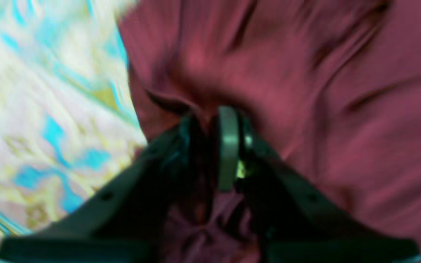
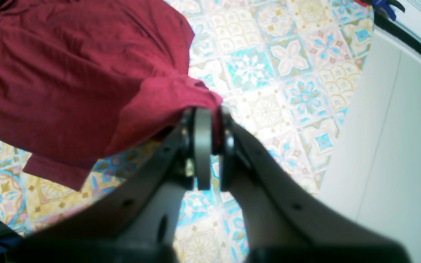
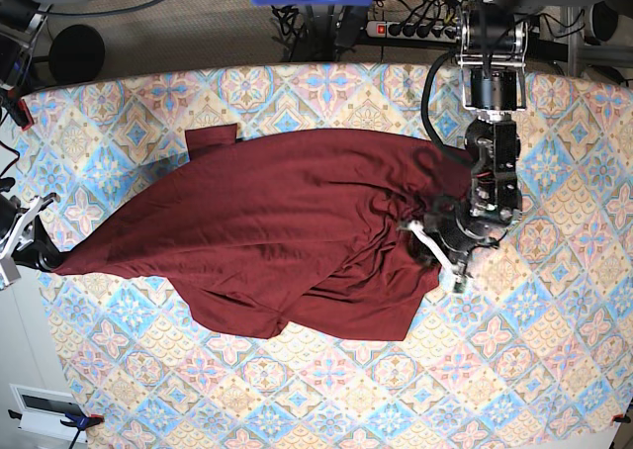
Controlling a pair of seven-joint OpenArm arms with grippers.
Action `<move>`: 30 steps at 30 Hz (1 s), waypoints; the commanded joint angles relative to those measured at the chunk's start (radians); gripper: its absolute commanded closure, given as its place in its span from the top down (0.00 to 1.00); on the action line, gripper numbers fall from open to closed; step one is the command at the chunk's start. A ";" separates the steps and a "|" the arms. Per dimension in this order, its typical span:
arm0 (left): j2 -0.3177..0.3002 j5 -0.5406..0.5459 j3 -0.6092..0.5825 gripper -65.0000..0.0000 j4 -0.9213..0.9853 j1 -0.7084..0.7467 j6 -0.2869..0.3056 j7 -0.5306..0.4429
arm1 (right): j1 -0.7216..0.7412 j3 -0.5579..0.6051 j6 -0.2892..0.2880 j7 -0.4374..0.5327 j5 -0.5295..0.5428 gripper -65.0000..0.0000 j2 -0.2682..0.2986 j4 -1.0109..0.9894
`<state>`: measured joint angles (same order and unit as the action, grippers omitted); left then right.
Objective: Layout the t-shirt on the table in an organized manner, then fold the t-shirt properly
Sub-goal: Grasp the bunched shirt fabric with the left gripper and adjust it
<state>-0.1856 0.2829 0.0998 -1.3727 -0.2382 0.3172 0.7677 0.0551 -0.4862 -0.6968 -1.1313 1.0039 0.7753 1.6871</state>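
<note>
t-shirt (image 3: 287,231) stretched in a long rumpled heap across the middle of the table (image 3: 554,370), pulled to a point at one end, one sleeve poking out at the far edge, lower hem bunched in loose folds. not yet flat, so judged to be in the spreading stage, no folding begun.

right gripper (image 2: 210,126) clamped on a pinch of cloth at the tapered end near the table edge, jaws nearly together with fabric between, corner raised off the surface. left gripper (image 1: 216,120) buried in gathered cloth at the other end; wrist view blurred, jaws close together with maroon fabric bulging between and around them, so looks like a hold on the cloth, though firm or slipping cannot tell.

to do this well: keep both pinches on matching corners or seams, not on mid-body bunches. draw the ends apart gently, low over the table, so thin jersey does not stretch or slip free. regrip if only one layer is caught. watch the crumpled hem; likely needs a separate tug toward the near edge.
</note>
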 commanded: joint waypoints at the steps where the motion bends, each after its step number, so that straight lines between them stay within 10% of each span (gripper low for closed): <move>1: -0.012 0.036 0.033 0.08 -0.053 -0.026 0.000 -0.023 | 0.018 -0.012 -0.001 0.026 0.019 0.00 0.028 0.012; 16: -0.018 0.095 0.142 0.01 -0.037 -0.062 -0.003 0.068 | 0.016 -0.012 -0.001 0.026 0.017 0.00 0.028 0.014; 30: -0.015 0.106 0.140 0.35 0.009 0.032 -0.005 0.069 | 0.016 -0.012 -0.001 0.026 0.019 0.00 0.028 0.020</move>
<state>-0.1940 0.3748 0.2401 -1.3460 -0.1875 0.3069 0.8558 0.0551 -0.4862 -0.6968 -1.1309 1.0031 0.7753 1.6897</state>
